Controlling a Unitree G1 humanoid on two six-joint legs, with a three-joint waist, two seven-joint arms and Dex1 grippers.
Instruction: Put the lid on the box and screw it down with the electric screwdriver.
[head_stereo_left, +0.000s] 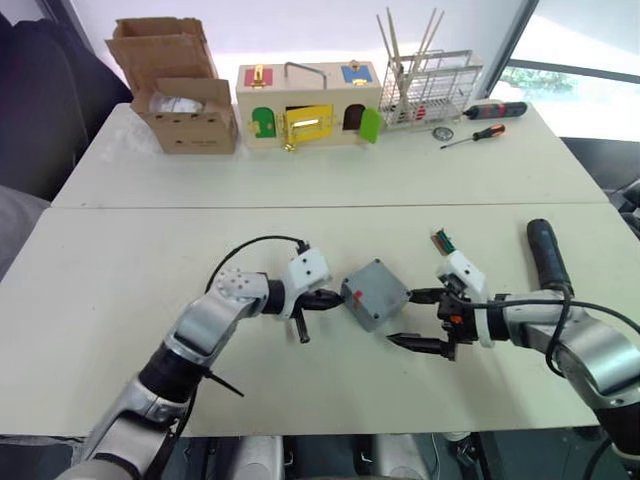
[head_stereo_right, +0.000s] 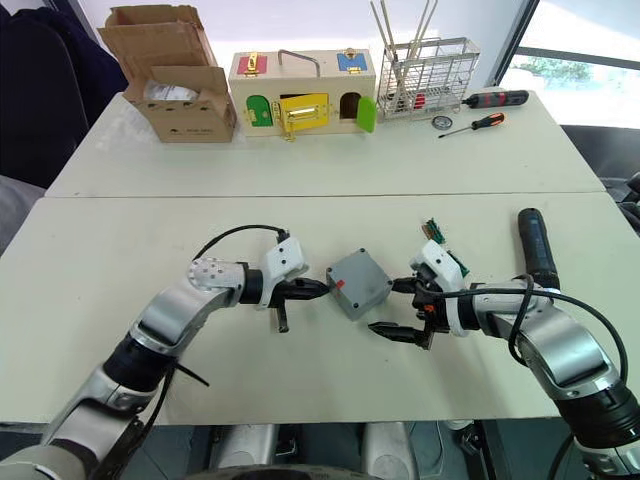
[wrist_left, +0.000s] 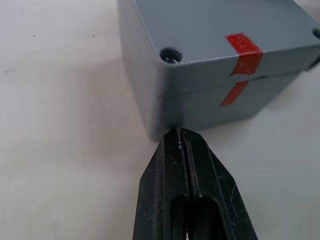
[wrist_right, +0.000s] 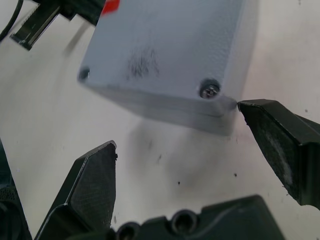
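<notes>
The small grey plastic box (head_stereo_left: 375, 293) was hemmed in on both sides: the left gripper (head_stereo_left: 334, 297) touched one corner, the right gripper (head_stereo_left: 412, 318) sat at the other. The pale table (head_stereo_left: 120, 270) around them held a small green circuit board. The thick dark electric screwdriver (head_stereo_left: 547, 254) lay beside the right arm.

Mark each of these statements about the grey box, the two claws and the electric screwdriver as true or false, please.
1. The lid already sits on the box. True.
2. The left claw is wide open around the box. False: its fingers are shut together, with the tip at the box's lower corner.
3. The right claw is open, one fingertip close to a lid corner with a screw in it. True.
4. The electric screwdriver is held in the right claw. False: it lies on the table beside the right arm, and the claw holds nothing.
5. Red tape runs from the lid down over the box's side. True.
6. The box stands at the far table by the wire rack. False: it is on the near table between the claws.
</notes>
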